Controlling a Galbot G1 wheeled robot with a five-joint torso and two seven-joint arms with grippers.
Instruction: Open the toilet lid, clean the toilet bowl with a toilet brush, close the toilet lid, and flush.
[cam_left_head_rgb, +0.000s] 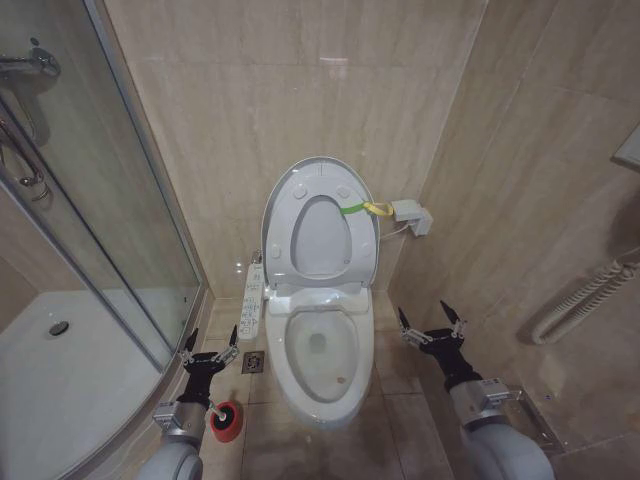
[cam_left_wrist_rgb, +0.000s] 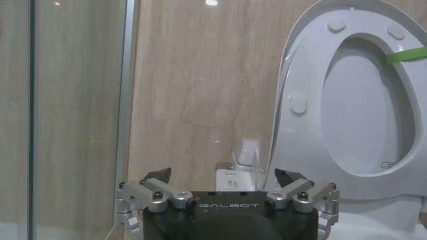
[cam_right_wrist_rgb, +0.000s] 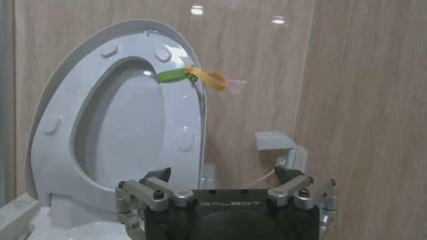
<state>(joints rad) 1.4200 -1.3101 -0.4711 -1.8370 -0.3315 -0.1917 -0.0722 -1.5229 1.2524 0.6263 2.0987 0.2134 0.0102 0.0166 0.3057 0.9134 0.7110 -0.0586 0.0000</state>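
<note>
While the toilet lid (cam_left_head_rgb: 320, 225) stands raised, both grippers — left (cam_left_head_rgb: 209, 353), right (cam_left_head_rgb: 431, 323) — flank the toilet bowl (cam_left_head_rgb: 322, 345), jaws apart.

Your way down into the toilet bowl (cam_left_head_rgb: 322, 350) is open: the toilet lid (cam_left_head_rgb: 320, 228) stands upright against the wall, with the shower glass (cam_left_head_rgb: 110, 200) close on the left.

Place: I'm looking into a small home-style bathroom.
Walls: beige marble-look tiles (cam_left_head_rgb: 300, 110) all round.
Centre: white toilet bowl (cam_left_head_rgb: 322, 350).
Nine o'clock: glass shower enclosure (cam_left_head_rgb: 90, 200), white tray (cam_left_head_rgb: 60, 370).
Floor: small drain (cam_left_head_rgb: 253, 362).
</note>
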